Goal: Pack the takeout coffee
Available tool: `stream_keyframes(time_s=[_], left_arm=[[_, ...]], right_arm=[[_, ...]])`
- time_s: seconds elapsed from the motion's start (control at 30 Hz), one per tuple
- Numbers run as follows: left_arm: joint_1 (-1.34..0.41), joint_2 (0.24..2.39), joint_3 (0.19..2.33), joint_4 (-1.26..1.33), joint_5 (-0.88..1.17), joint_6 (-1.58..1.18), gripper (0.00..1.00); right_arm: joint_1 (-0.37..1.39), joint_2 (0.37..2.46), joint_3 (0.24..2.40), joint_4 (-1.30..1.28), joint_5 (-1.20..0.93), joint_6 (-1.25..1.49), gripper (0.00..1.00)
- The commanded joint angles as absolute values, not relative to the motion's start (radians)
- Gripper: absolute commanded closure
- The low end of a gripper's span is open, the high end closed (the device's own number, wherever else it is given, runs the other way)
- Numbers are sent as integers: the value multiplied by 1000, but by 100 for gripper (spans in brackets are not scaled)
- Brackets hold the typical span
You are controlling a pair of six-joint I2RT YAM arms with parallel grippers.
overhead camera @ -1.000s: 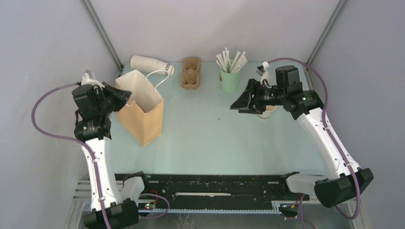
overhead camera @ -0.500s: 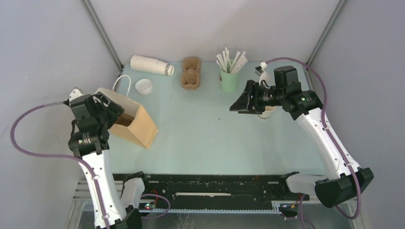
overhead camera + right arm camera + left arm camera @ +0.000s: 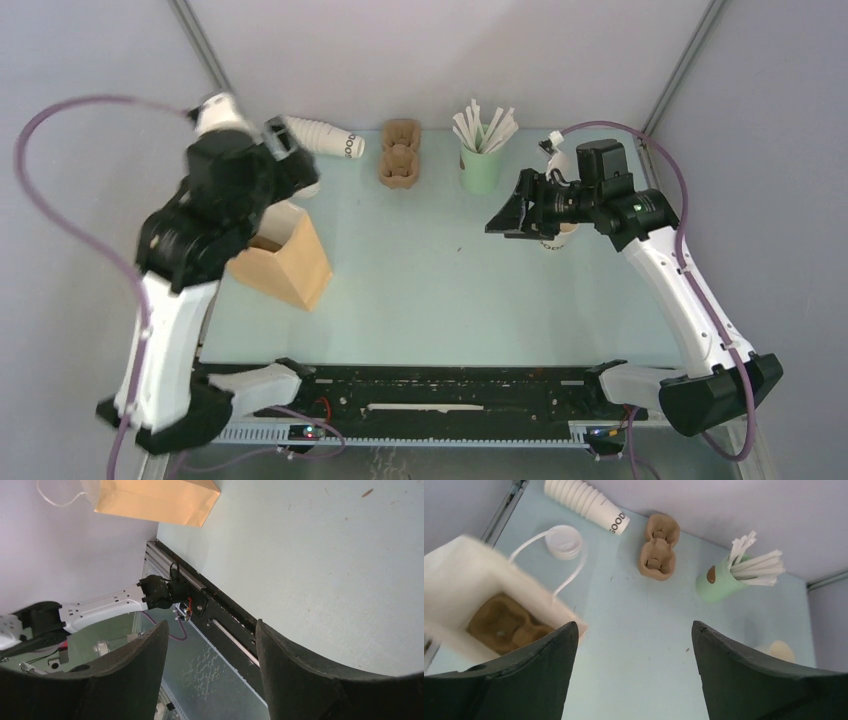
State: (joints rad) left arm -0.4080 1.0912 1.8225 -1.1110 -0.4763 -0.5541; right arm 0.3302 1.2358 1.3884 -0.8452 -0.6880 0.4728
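- Cup: cream paper, upright at the right of the bench, partly hidden under the right arm in the top view.
- Lid: white, round, flat on the bench, far left, inside the loop of the bag's handle.
- Paper bag: open, with a brown cardboard tray inside.
- Left pincer: released, empty, high above the bag.
- Right pincer: released, empty, beside the cup.
- Cup stack: lying on its side at the back.

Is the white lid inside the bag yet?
No, the left wrist view shows the white lid lying on the table outside the paper bag, where a brown carrier shows.
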Motion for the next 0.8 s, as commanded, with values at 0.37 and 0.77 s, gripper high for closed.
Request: stream_keyframes(time_s=[0.37, 0.77], left_arm=[[-567, 1915, 2183, -1133, -453, -336, 16], [-577, 1699, 1394, -888, -285, -398, 21]], right_arm=[[315, 1158, 1385, -928, -578, 368, 26], [279, 1187, 1366, -892, -609, 387, 26]])
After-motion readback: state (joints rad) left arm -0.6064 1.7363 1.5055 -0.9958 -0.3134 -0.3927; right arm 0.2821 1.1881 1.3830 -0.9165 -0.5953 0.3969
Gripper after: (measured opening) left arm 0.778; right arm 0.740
